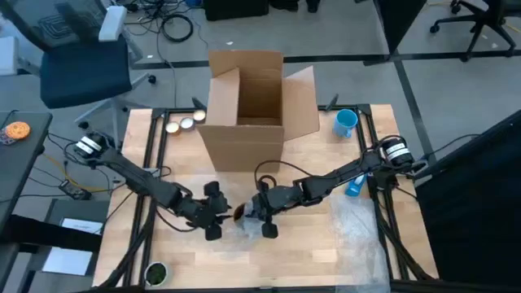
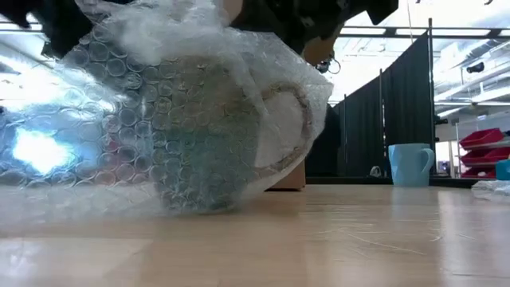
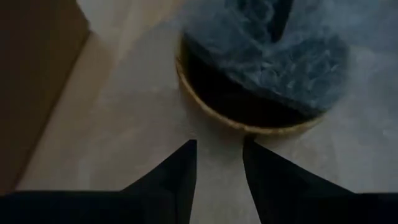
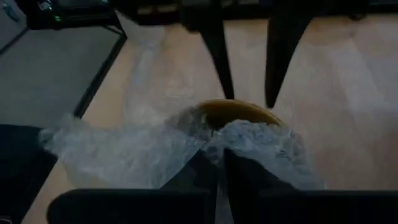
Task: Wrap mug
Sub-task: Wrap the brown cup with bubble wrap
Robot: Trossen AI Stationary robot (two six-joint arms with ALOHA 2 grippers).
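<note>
Overhead, counts: two arms, one open cardboard box (image 1: pixel 248 106), one blue cup (image 1: pixel 345 123) near the table's (image 1: pixel 326 244) far right corner, three round lids (image 1: pixel 186 124) left of the box, one blue bottle (image 1: pixel 355 185) under the right arm.
High view, mug: a dark mug (image 1: pixel 241 213) sits front of centre, between the left gripper (image 1: pixel 213 213) and the right gripper (image 1: pixel 265 216).
High view, box: flaps up, inside partly visible.
High view, wrap: clear bubble wrap (image 1: pixel 244 221) lies around the mug; more clear plastic spreads over the wooden top at front right.
Low view, mug: upright on the pale wood, teal-grey body with a looped handle toward the right, draped in bubbled film (image 2: pixel 119 104).
Low view, cup: one blue cup (image 2: pixel 411 165) stands well apart at the right.
Left wrist view, jaws: the left gripper's fingers (image 3: pixel 180 180) are slightly parted, holding nothing, just beside the mug's yellow rim (image 3: pixel 249 124).
Right wrist view, jaws: the right gripper's fingers (image 4: pixel 198 177) are closed on a fold of wrap (image 4: pixel 155 149) at the mug's rim.
</note>
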